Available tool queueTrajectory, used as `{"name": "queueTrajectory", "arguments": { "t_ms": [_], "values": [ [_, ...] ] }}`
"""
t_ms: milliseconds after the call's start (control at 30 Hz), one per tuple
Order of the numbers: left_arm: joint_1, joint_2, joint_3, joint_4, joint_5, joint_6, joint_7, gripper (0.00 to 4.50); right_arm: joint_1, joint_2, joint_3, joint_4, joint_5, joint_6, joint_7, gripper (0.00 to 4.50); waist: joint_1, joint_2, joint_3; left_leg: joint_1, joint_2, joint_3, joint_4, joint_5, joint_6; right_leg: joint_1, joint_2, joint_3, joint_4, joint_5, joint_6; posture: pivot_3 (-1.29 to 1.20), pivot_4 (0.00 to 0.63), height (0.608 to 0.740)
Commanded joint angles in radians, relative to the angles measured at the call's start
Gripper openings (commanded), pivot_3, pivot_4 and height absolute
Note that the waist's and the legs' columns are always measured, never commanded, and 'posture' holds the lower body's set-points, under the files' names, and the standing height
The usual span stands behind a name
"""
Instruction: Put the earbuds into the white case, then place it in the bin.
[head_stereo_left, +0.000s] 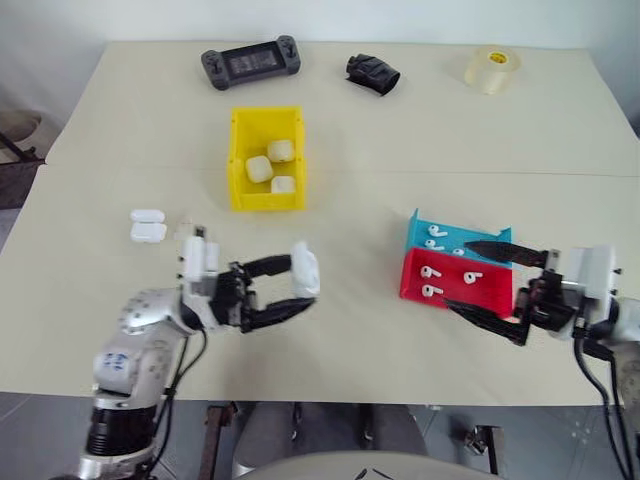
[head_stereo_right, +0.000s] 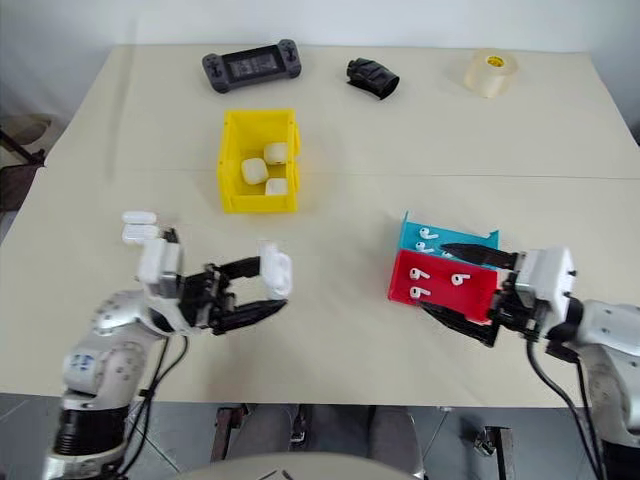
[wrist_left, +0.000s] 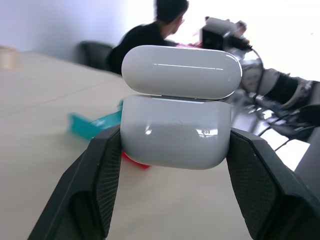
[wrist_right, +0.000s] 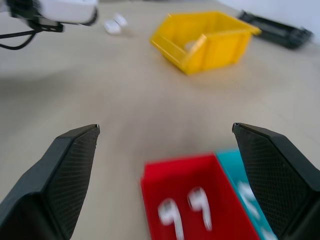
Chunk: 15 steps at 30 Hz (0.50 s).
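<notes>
Yellow bin (head_stereo_left: 238, 150) with three white cases, red tray (head_stereo_left: 470, 297) with seemingly three earbuds (head_stereo_left: 431, 271); left fingers (wrist_left: 95, 185) clamping white case (wrist_left: 176, 130), right fingers (wrist_right: 67, 165) apart.

Cream bench (head_stereo_left: 350, 160). Along far edge: black game controller (head_stereo_left: 250, 65), black crumpled item (head_stereo_left: 372, 73), tape roll (head_stereo_left: 491, 68). Mid-bench: yellow bin (head_stereo_left: 238, 160). Near left: one white case (head_stereo_left: 147, 226). Near right: blue tray (head_stereo_left: 425, 228) touching red tray (head_stereo_left: 470, 293).

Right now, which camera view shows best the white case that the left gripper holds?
The left wrist view: the white case sits close up between the left gripper's fingers, its lid raised. Both eye views show it small, from above. The right wrist view does not show it clearly.
</notes>
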Motion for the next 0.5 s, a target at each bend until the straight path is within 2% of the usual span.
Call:
{"name": "queueTrajectory", "arguments": {
  "t_ms": [33,200,400,500],
  "values": [
    [-0.042,-0.080,-0.070,0.028,0.014,-0.108,-0.018,2.77,0.092,-0.011,-0.125,-0.069,0.029,0.005,0.004,4.50,0.000,0.000,0.000,0.000,0.000,0.000,0.001,0.000,0.000,0.001,0.000,0.000,0.000,0.000,0.000,0.00,0.150,0.740],
    [-0.151,-0.231,-0.118,0.174,0.054,-0.296,-0.048,2.77,0.258,0.009,-0.299,-0.125,0.046,0.021,-0.003,4.50,0.005,0.000,0.000,0.000,-0.001,0.000,0.005,0.001,0.000,0.002,0.001,0.000,-0.002,0.000,0.000,0.00,0.150,0.740],
    [-0.188,-0.233,-0.147,0.245,0.003,-0.320,-0.175,2.77,0.394,-0.009,-0.439,-0.094,0.016,0.040,0.038,4.50,0.000,0.001,-0.001,0.001,-0.001,0.000,0.003,0.000,0.001,0.002,0.001,0.000,-0.001,0.000,0.000,0.00,0.150,0.740],
    [-0.200,-0.268,-0.154,0.257,-0.008,-0.324,-0.170,2.77,0.428,-0.033,-0.474,-0.066,-0.003,0.061,0.049,4.50,0.001,0.001,0.000,0.001,0.000,0.000,0.003,0.000,0.001,0.003,0.001,0.001,-0.003,0.000,0.000,0.00,0.150,0.740]
  ]
}}
